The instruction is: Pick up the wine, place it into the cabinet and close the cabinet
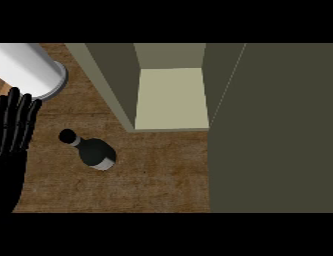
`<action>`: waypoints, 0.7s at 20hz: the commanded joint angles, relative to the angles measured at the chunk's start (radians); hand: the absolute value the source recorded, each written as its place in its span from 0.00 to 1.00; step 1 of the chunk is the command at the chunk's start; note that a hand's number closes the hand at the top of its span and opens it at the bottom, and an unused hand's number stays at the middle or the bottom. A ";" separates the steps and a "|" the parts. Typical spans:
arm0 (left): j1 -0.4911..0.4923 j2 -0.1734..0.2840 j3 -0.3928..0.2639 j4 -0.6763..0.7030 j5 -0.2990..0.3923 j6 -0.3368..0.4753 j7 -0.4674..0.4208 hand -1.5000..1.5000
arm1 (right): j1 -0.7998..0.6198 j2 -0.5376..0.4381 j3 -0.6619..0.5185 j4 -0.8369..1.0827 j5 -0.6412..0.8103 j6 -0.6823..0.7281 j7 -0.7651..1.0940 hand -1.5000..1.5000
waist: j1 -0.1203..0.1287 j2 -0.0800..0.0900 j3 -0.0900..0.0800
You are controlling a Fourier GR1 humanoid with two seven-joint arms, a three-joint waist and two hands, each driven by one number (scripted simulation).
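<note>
Before open cabinet [170, 95]: wine [94, 152] on counter [154, 180].

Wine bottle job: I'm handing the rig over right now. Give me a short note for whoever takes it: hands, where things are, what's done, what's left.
Left hand: open, fingers straight up, resting at the left edge of the head view, holding nothing.
Right hand: not in view.
Wine bottle: standing on the wooden counter, in front of the cabinet and to its left, untouched.
Cabinet: open, pale shelf visible, nothing seen on it; its door stands open at the right.
White cylinder: on the counter at upper left, above the left hand.
Done: nothing yet.
Left: grasp the bottle, set it inside the cabinet, close the door.
</note>
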 commanded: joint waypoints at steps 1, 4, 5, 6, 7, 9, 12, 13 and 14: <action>-0.076 -0.027 -0.022 0.092 -0.092 0.046 -0.031 0.00 | 0.006 0.011 -0.009 0.006 -0.006 0.004 -0.029 0.00 | 0.013 0.009 -0.017; -0.174 -0.030 0.077 0.175 -0.145 0.148 -0.034 0.00 | 0.087 0.011 0.001 -0.091 -0.031 0.025 -0.029 0.00 | 0.002 0.010 -0.017; -0.196 -0.078 0.045 0.181 -0.223 0.230 -0.012 0.00 | 0.134 0.023 0.032 -0.143 -0.007 0.024 -0.052 0.00 | -0.008 0.009 -0.016; -0.246 -0.045 0.094 0.169 -0.238 0.251 0.043 0.00 | 0.134 0.033 0.018 -0.113 -0.002 0.011 -0.075 0.00 | -0.003 0.009 -0.016; -0.154 -0.101 0.060 0.162 0.059 0.273 0.099 0.00 | 0.138 0.012 0.131 -0.077 -0.124 0.136 0.051 0.00 | 0.003 0.012 -0.021; -0.238 -0.103 0.057 0.188 0.079 0.335 0.143 0.00 | 0.144 0.001 0.136 -0.056 -0.139 0.153 0.062 0.00 | 0.000 0.012 -0.017; -0.264 -0.104 0.020 0.197 0.082 0.405 0.153 0.00 | 0.188 -0.016 0.134 -0.208 -0.197 0.155 0.174 0.00 | 0.003 0.007 -0.017; -0.273 -0.104 0.002 0.258 0.083 0.429 0.111 0.00 | 0.159 -0.024 0.116 -0.203 -0.199 0.153 0.189 0.00 | 0.007 0.008 -0.017; -0.364 -0.104 0.056 0.254 0.065 0.408 0.190 0.00 | 0.237 -0.033 0.098 -0.278 -0.232 0.170 0.179 0.00 | 0.002 0.007 -0.017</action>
